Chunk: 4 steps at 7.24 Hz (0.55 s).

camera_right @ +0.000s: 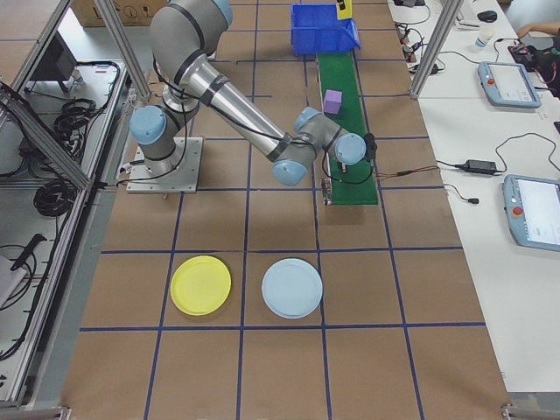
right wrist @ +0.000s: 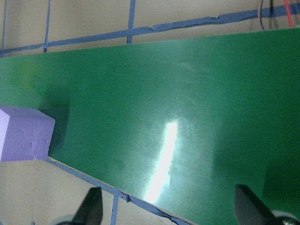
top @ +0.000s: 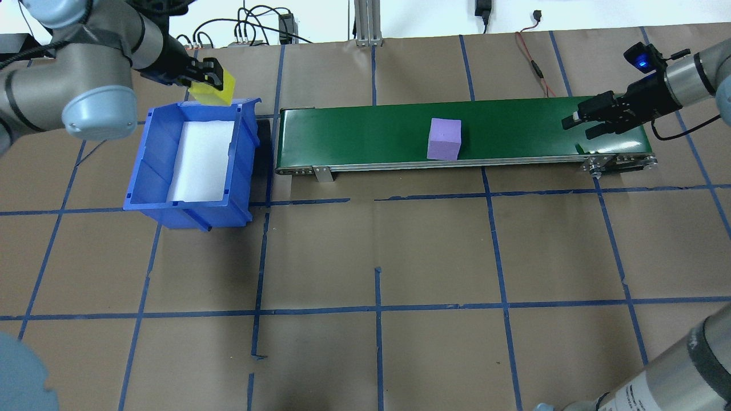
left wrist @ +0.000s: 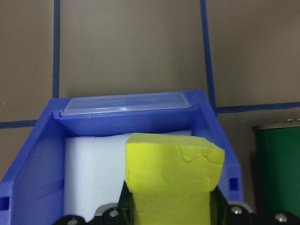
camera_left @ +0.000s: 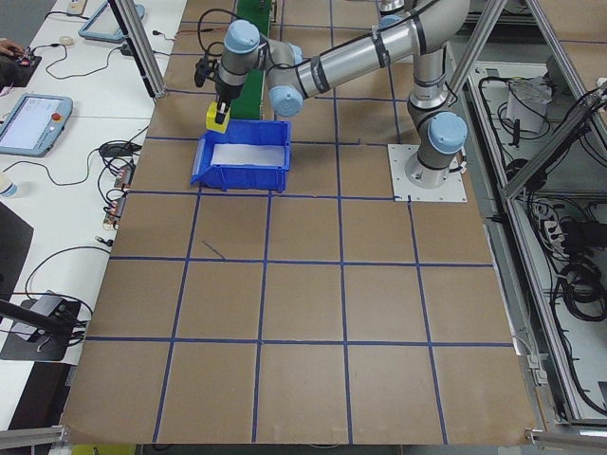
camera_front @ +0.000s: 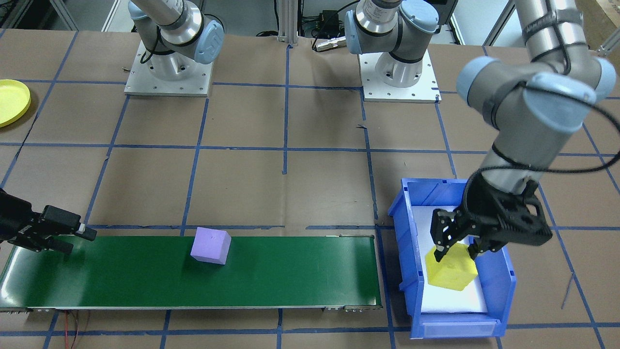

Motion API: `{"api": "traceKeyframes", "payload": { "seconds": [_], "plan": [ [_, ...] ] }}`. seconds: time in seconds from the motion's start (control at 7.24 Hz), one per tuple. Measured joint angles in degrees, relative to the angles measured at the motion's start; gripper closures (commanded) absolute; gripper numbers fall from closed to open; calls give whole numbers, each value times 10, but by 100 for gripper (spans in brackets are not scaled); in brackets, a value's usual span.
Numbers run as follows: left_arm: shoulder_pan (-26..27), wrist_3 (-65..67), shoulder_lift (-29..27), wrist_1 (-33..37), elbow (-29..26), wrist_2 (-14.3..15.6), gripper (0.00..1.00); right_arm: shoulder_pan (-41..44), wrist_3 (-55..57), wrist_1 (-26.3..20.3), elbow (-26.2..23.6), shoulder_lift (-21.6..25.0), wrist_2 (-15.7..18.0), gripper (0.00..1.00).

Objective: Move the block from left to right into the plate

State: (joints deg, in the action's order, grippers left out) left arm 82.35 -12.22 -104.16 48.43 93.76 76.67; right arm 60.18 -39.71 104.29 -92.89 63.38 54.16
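The left claw (camera_front: 455, 252) grips a spongy yellow cube (camera_front: 453, 269) over the blue bin (camera_front: 503, 286); the right claw (camera_front: 80, 237) gapes above the glossy green belt (camera_front: 290, 278), well clear of the purple cube (camera_front: 210, 245).

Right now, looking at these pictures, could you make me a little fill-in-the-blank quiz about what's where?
1. The left end effector is shut on a ____ block above the blue bin.
2. The purple block rests on the ____ conveyor belt.
3. The right end effector, at the belt's far end, is ____.

Missing words: yellow; green; open
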Motion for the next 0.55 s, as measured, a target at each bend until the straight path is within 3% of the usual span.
{"api": "traceKeyframes", "payload": {
  "seconds": [0.14, 0.28, 0.55],
  "plan": [
    [30, 2, 26, 6, 0, -30, 74, 0, 0, 1, 6, -2, -4, 1],
    [68, 4, 31, 0, 3, -42, 74, 0, 1, 0, 23, -8, -2, 1],
    [124, 22, -7, -36, 10, -44, 74, 7, 14, -11, 53, -27, 12, 2]
  ]
}}
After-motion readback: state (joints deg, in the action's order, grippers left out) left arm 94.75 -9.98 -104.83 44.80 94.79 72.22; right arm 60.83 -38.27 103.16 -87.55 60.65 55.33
